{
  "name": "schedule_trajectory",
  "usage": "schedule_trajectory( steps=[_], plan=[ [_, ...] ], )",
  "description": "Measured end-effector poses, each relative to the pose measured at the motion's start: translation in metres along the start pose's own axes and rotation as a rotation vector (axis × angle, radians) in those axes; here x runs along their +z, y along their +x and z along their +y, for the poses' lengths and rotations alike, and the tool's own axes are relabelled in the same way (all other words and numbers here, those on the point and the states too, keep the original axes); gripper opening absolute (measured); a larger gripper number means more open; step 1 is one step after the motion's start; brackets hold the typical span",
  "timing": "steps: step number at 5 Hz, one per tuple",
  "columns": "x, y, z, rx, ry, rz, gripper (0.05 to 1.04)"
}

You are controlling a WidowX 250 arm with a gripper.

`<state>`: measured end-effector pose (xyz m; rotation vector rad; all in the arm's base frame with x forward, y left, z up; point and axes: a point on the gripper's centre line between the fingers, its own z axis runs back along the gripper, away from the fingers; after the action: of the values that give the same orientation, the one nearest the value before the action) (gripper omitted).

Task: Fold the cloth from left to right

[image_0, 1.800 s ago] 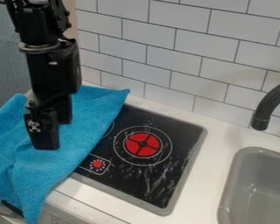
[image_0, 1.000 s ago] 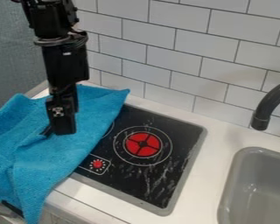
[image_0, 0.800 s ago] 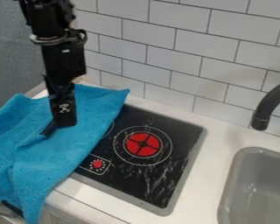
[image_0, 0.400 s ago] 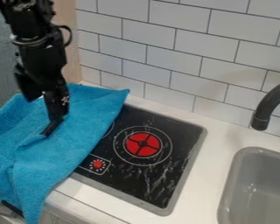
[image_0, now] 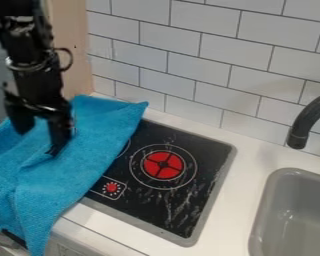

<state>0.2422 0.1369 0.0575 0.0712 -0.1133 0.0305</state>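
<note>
White tile wall [image_0: 209, 60] behind white counter [image_0: 243, 165]. Black cooktop [image_0: 213, 155] mid-counter, red-and-white burner and dial graphics on it. Gray sink [image_0: 261, 215] at right, dark faucet [image_0: 301, 122] at its far side. Blue cloth [image_0: 109, 120] at left, covers cooktop's left part, drapes over the near counter edge. Gripper [image_0: 40, 128] over cloth, fingers wide apart. Can't tell if it touches. Front panel marks [image_0: 70, 250] too small to read.

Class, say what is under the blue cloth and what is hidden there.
The cloth covers the stove's left side in this view and some counter. An arc of a ring shows beside its edge; whatever else is underneath is hidden.
</note>
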Motion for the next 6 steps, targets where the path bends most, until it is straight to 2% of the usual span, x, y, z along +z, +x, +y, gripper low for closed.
schedule_trajectory(
  steps=[2,3,4,6],
  plan=[
    [-0.024,0.006,0.001,-0.017,-0.03,0.024,0.999],
    [-0.027,0.005,0.002,-0.01,-0.044,0.02,0.999],
    [-0.031,0.006,0.003,-0.021,-0.054,0.035,0.943],
    [-0.032,0.007,0.003,-0.02,-0.052,0.027,0.345]
  ],
)
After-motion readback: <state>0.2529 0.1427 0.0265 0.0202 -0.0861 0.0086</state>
